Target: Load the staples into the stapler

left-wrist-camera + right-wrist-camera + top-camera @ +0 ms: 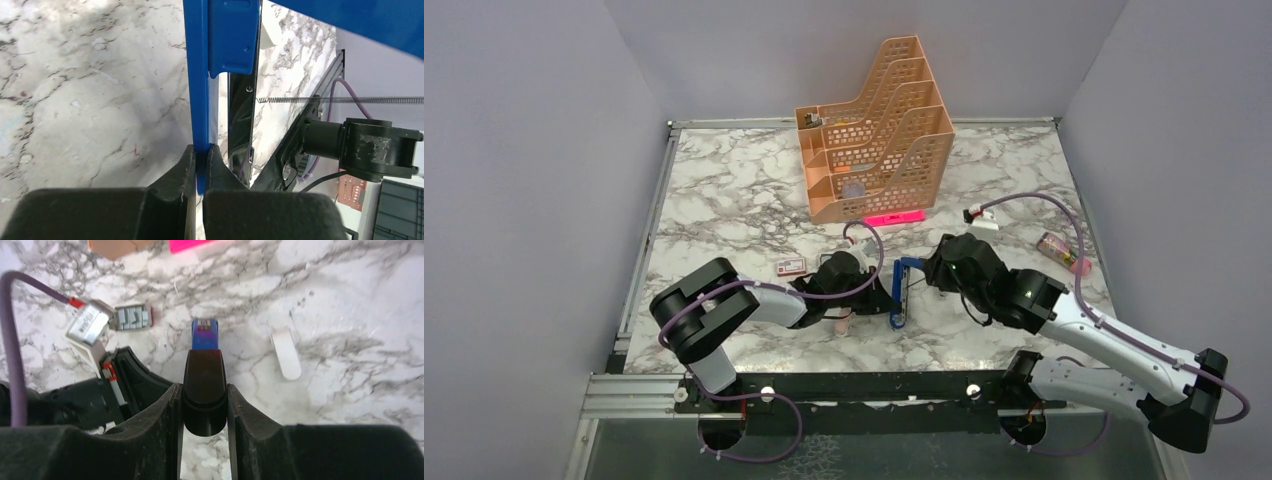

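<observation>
The stapler [900, 300] is long, blue and black, and lies hinged open mid-table between both arms. My left gripper [877, 297] is shut on a thin blue side wall of the stapler [201, 100]; its silvery channel [241, 120] and stretched spring [325, 100] show beside it. My right gripper [203, 390] is shut on the stapler's black end [204, 375], and in the top view this gripper [926, 272] sits at the stapler's far end. The staples [791, 266], a small white box with a red label, lie left of the left gripper; the staples' grey-blue tray [132, 317] shows.
An orange file organiser [874, 130] stands at the back, with a bright-pink bar [894, 217] lying in front of it. A peach-pink piece [842, 322] lies under the left wrist. A white capsule-like piece [286, 352] rests on the marble. A small pink-brown item [1064, 252] lies at the right.
</observation>
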